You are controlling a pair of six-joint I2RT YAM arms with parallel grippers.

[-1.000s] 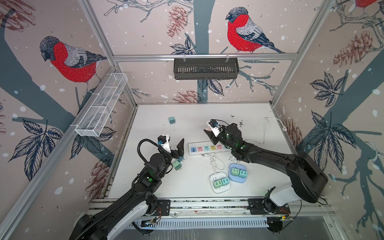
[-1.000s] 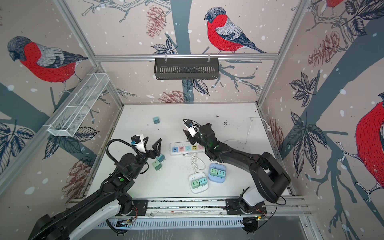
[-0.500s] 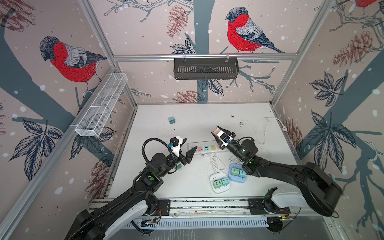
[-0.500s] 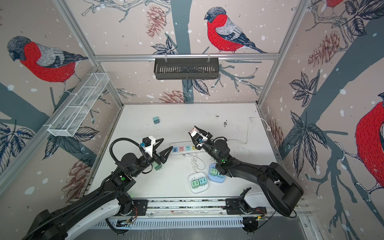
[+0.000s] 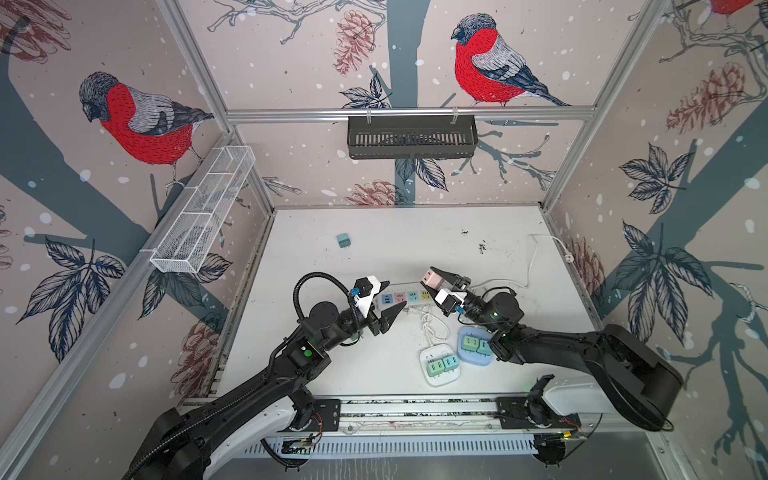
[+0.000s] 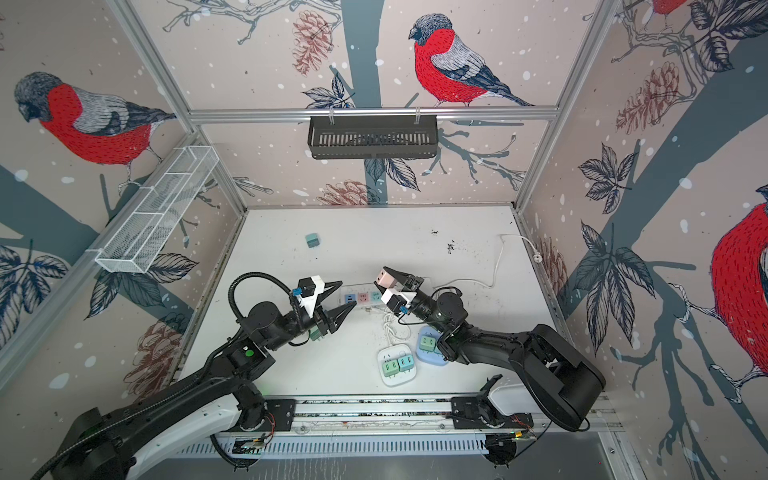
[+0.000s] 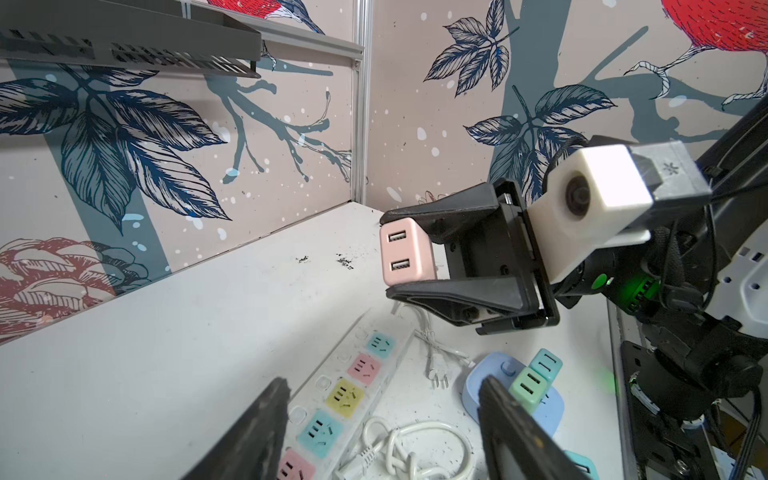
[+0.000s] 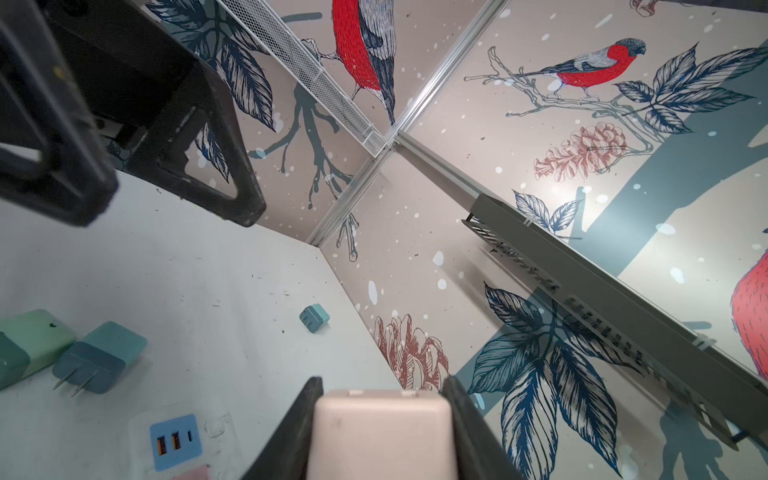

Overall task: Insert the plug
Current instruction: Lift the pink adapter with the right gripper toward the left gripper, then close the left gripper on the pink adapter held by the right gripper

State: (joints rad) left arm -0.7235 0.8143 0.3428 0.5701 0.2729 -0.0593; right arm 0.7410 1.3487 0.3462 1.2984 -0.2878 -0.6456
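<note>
1. The right tool (image 5: 429, 279) is closed on the pink plug (image 7: 406, 252), one finger on each side. It holds the plug in the air over the right-hand end of the power strip (image 5: 415, 296), clear of it.
2. The plug's prongs do not show plainly in any view. The left wrist view gives only its face with two USB ports, and the right wrist view cuts its body off at the frame edge.
3. The left tool (image 5: 397, 293) stands partly open with nothing between its fingers. Its tips cover the strip's left end in both top views.
4. A green plug (image 6: 316, 333) lies half hidden under the left tool's wrist.
5. The right arm covers part of the blue hub (image 5: 473, 347); the white hub (image 5: 439, 365) just beside it is in full view.
6. The rear of the bench (image 5: 395, 249) lies open but for a teal plug (image 5: 343, 240) and a white cable (image 5: 534, 253) near the right wall.
</note>
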